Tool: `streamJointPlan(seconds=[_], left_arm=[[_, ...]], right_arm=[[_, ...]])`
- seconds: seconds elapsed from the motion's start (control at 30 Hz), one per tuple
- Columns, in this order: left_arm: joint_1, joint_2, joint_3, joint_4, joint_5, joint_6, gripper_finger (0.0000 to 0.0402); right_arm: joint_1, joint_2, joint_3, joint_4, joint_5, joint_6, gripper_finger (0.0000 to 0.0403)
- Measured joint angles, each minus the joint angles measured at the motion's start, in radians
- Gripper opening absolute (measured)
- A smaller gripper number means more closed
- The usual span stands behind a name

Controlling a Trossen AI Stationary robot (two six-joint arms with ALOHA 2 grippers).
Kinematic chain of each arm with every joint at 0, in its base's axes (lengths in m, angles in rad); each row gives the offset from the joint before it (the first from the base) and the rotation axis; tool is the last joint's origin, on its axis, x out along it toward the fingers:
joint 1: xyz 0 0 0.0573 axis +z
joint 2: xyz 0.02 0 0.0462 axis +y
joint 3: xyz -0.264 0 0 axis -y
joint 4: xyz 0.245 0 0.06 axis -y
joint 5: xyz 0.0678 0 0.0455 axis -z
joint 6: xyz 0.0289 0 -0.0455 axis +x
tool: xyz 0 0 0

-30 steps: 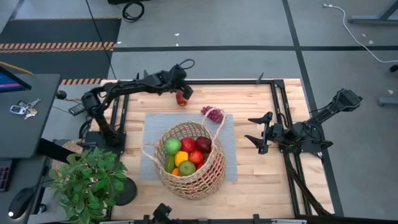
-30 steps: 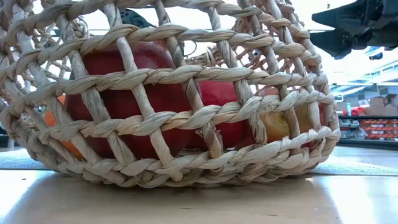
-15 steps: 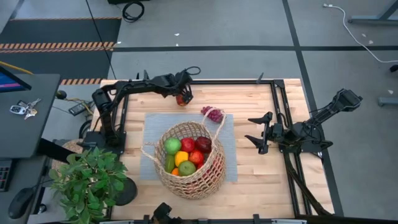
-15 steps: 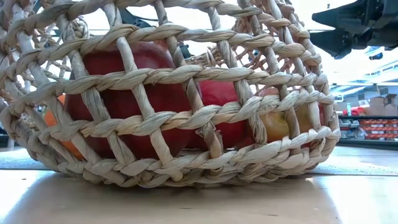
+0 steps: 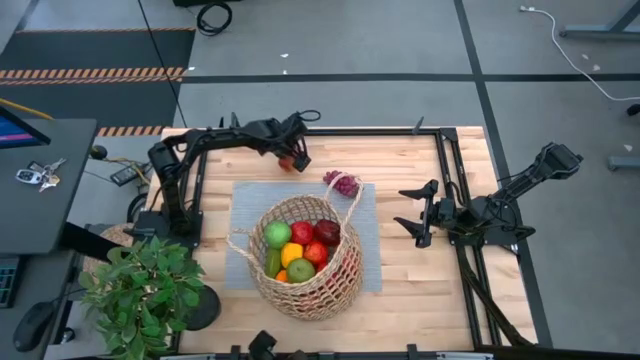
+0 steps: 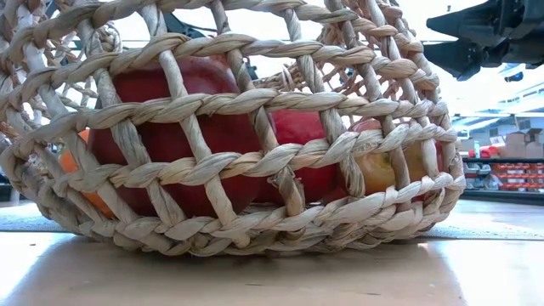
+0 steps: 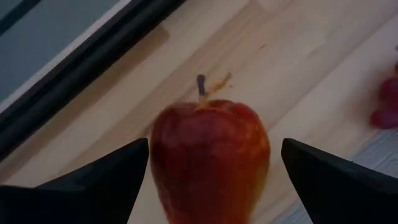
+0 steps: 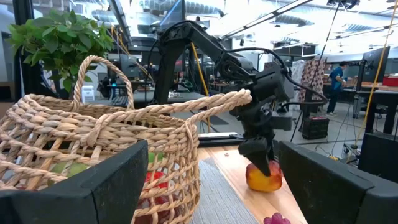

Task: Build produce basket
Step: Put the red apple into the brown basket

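Observation:
A red and yellow apple (image 7: 208, 158) lies on the bare wood near the table's far edge, stem pointing away from my wrist. My left gripper (image 5: 291, 159) slants down over it, open, one finger on each side; I cannot tell whether either finger touches it. Purple grapes (image 5: 343, 183) lie on the far edge of a grey mat (image 5: 250, 205). The wicker basket (image 5: 330, 285) stands on that mat and holds a green apple (image 5: 277, 235), red apples (image 5: 303, 232) and other produce. My right gripper (image 5: 412, 210) waits open at the table's right side, raised.
A potted green plant (image 5: 140, 290) stands at the near left corner. Black frame rails (image 5: 450, 170) run along the table's edges. Bare wood lies between the basket and my right gripper. In the low view the basket (image 6: 229, 144) fills the picture.
My left gripper has come down and tipped more steeply downward onto the apple at the far edge. It now covers most of the apple in the high view, its fingers still apart. The apple and the basket have stayed in place.

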Motion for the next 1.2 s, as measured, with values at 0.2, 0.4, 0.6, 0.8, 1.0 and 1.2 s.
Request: streamJointPlan(seconds=[0.2,0.4,0.6,0.8,1.0,1.2], left_arm=[[-0.005,-0.001,0.000,-0.090,0.014,-0.002,0.0377],[-0.033,-0.001,0.000,-0.144,0.012,0.134,0.0377],[-0.035,0.007,0.001,-0.064,-0.015,0.119,0.0377],[-0.035,0.066,0.006,-0.030,-0.027,0.110,0.0378],[-0.036,0.105,-0.007,-0.054,-0.029,0.103,0.0377],[-0.036,0.100,-0.001,-0.044,-0.040,0.129,0.0372]], right_arm=[[0.000,0.000,0.000,0.000,0.000,0.000,0.0362],[0.000,0.000,0.000,0.000,0.000,0.000,0.0362],[0.000,0.000,0.000,0.000,0.000,0.000,0.0362],[0.000,0.000,0.000,0.000,0.000,0.000,0.0362],[0.000,0.000,0.000,0.000,0.000,0.000,0.0362],[0.000,0.000,0.000,0.000,0.000,0.000,0.0362]])
